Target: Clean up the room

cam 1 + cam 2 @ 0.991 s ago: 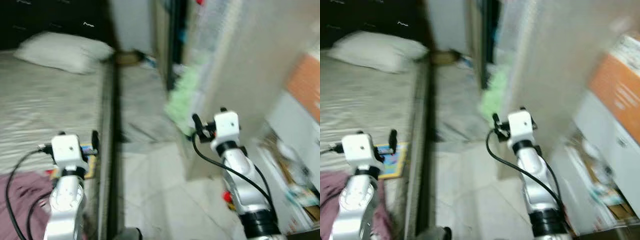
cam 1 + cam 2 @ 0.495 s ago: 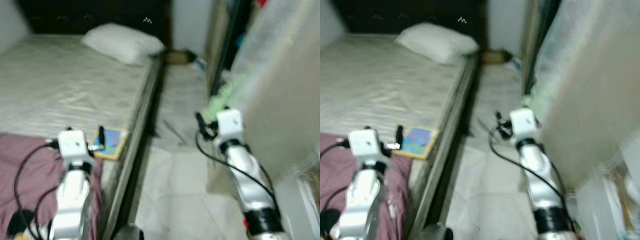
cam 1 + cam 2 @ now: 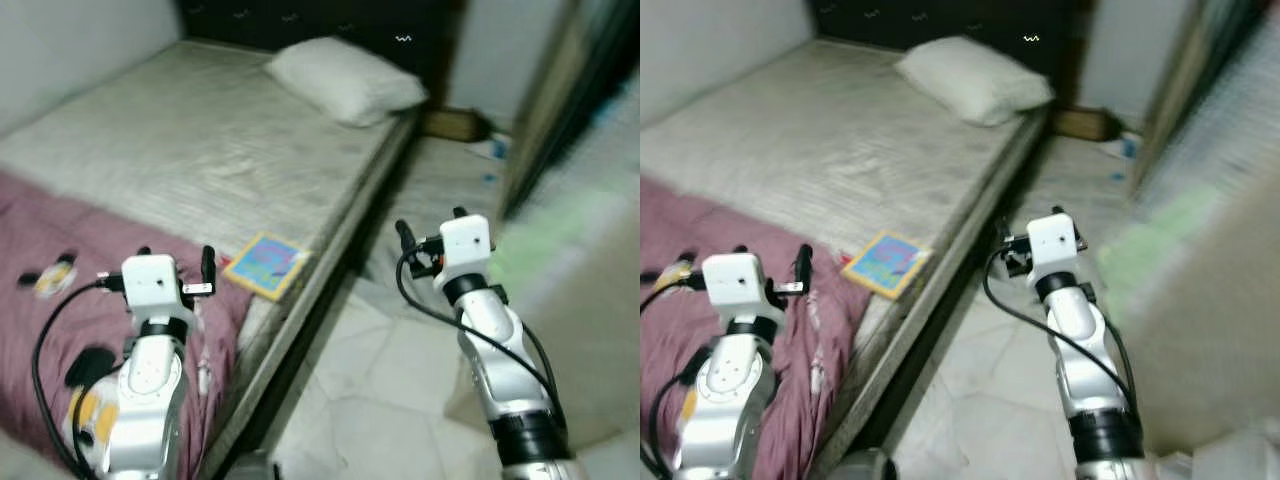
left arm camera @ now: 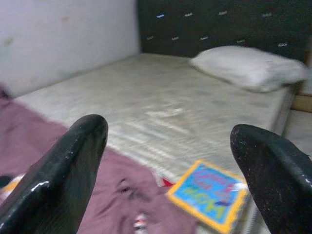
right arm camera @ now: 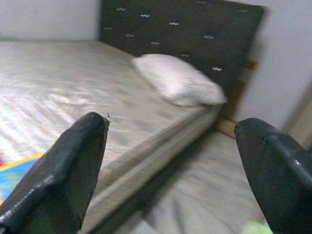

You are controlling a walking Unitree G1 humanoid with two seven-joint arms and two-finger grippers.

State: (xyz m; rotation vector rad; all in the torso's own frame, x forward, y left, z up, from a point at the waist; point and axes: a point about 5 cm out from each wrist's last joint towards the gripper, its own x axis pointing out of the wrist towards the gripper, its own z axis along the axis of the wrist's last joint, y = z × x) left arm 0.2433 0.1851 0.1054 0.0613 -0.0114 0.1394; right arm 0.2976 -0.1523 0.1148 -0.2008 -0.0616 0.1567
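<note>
Jaws of both the left gripper (image 4: 165,175) and right gripper (image 5: 170,170) are spread and empty, raised while approaching. Nearest, a maroon blanket (image 3: 60,290) sprawls over the bed (image 3: 200,150); beside it a colourful book (image 3: 265,265) awaits tidying; farther, a pillow (image 3: 345,80).
</note>
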